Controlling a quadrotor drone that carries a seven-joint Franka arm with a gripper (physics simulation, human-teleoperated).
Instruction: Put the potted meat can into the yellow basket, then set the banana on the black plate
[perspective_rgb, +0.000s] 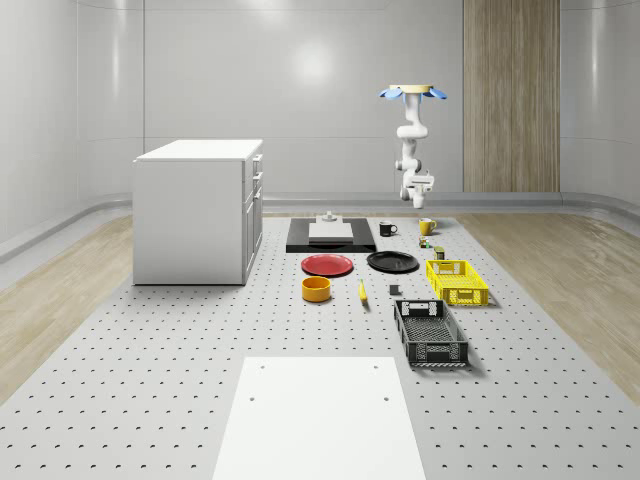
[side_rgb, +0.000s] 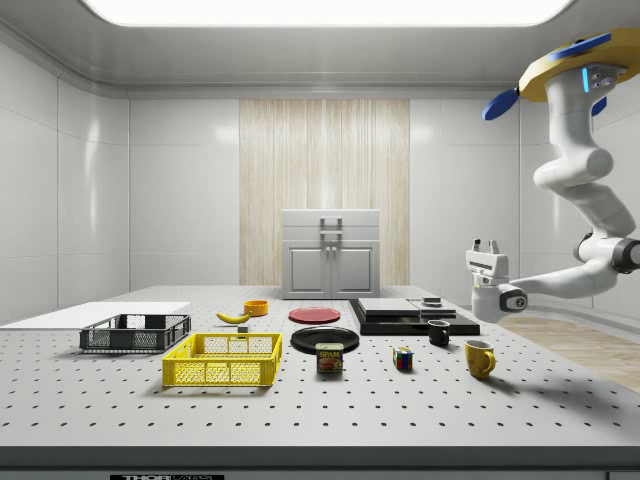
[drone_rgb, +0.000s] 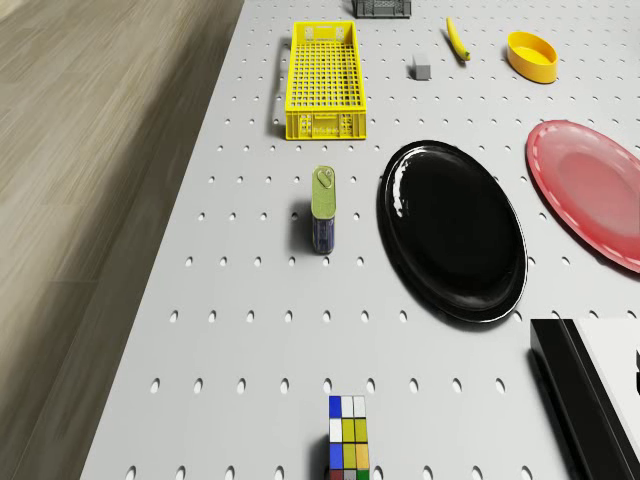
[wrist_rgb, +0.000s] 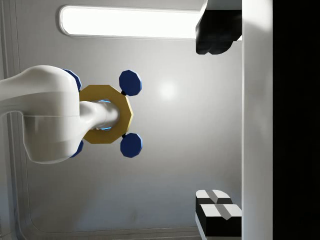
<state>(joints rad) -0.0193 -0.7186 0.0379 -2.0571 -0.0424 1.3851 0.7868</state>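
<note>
— Where's the potted meat can (drone_rgb: 324, 208)?
— On the table (drone_rgb: 250, 330), just beside the black plate (drone_rgb: 455, 230).
— And the yellow basket (drone_rgb: 322, 80)?
— Beyond the can; the banana (drone_rgb: 457, 39) lies past the plate.

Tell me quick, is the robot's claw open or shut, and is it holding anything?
Gripper: open and holding nothing, fingers pointing up. It hangs in the air above the yellow mug, with the drone hovering high over the table.

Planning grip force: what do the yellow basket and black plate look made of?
Yellow basket: looks like moulded plastic, with matte lattice walls and floor. Black plate: glossy, with bright reflections on its rim, so perhaps glazed ceramic or polished plastic; I can't tell which.
</note>
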